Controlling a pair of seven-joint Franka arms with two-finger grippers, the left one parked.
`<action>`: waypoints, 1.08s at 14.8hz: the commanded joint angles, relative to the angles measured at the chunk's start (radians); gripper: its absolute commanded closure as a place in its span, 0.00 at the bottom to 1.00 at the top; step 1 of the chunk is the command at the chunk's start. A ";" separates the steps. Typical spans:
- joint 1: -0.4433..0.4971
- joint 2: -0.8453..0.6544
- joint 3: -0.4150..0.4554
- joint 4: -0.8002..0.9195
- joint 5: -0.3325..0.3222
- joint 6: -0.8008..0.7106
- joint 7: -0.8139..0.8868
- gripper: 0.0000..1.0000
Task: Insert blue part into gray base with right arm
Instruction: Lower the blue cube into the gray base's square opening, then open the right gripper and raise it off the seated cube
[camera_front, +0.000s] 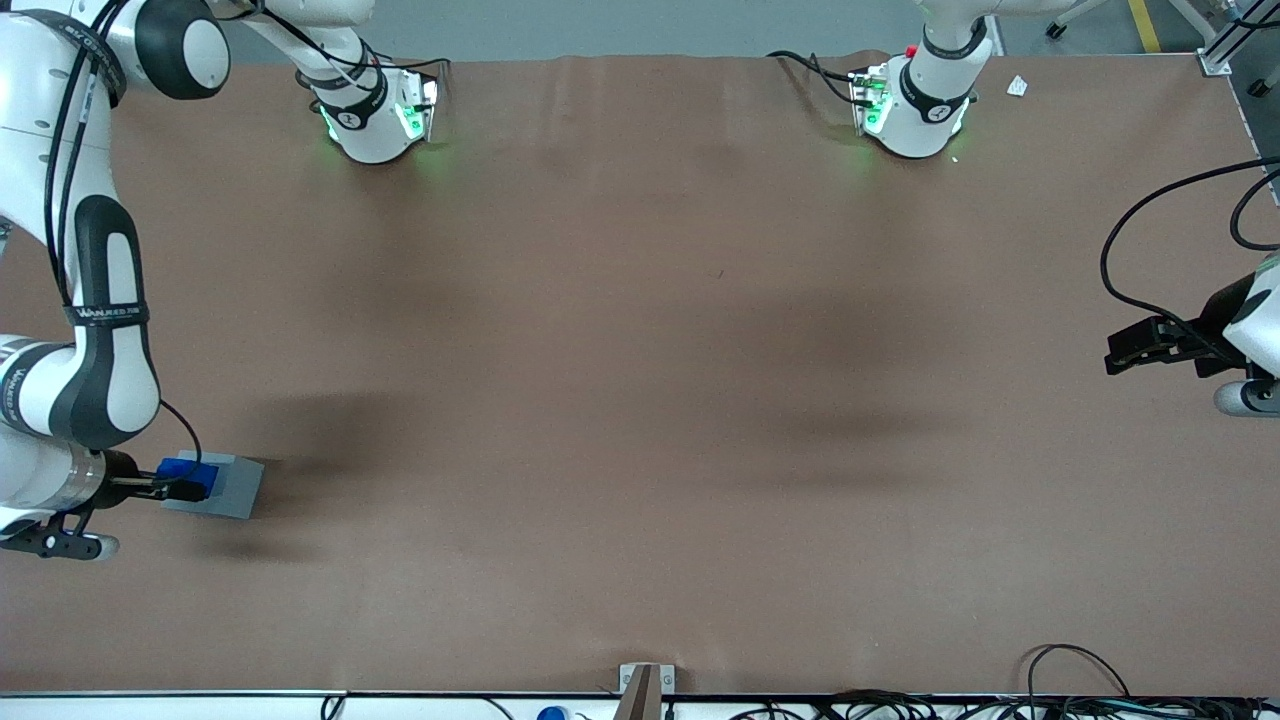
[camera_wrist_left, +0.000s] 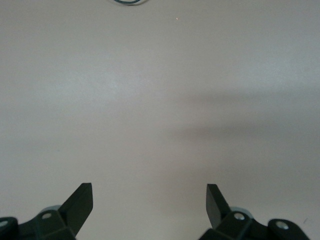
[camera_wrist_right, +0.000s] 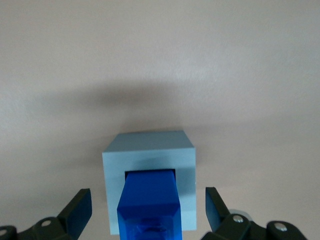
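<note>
right wrist view: blue part in gray base, claw spread.

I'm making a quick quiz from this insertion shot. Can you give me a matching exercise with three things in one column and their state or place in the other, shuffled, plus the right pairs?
Things:
1. blue part
2. gray base
3. gripper

States or places:
A. open, one finger on each side of the blue piece, touching neither
B. standing in the square recess, sticking up out of it
C. resting on the brown table, at the working arm's end, with a lighter top face

Pairs: 1-B, 2-C, 3-A
</note>
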 joint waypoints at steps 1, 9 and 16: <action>-0.008 -0.054 0.016 0.000 0.005 -0.014 -0.010 0.00; -0.002 -0.282 0.019 -0.004 0.006 -0.285 -0.006 0.00; 0.016 -0.478 0.019 -0.006 0.005 -0.469 -0.007 0.00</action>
